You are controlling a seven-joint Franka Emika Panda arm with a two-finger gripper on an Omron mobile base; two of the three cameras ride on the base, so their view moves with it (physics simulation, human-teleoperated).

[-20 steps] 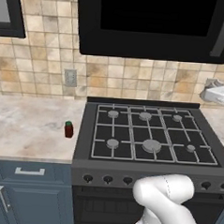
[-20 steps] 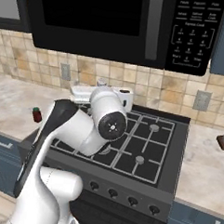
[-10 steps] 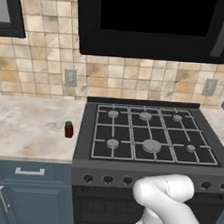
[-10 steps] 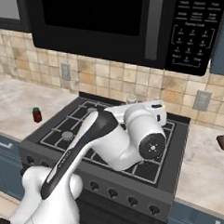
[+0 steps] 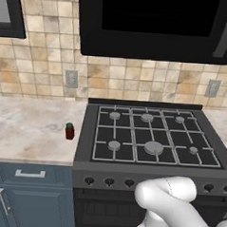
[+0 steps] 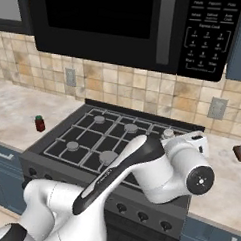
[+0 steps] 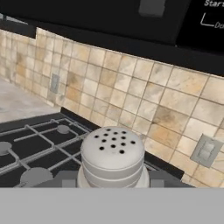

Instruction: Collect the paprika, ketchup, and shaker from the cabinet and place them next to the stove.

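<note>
While the base views show the paprika (image 5: 69,131) on the counter (image 5: 29,129) beside the stove's (image 5: 152,137) left edge, the hand view shows the gripper (image 7: 112,183) pinching the shaker (image 7: 112,157) above the grates.

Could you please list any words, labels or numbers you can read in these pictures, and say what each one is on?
"Star": cut off at the edge, on the microwave's black panel in the hand view.
Keypad labels on the microwave panel, right base view: too small and blurred to read.
Paprika jar, shaker, stove: no readable text.
</note>
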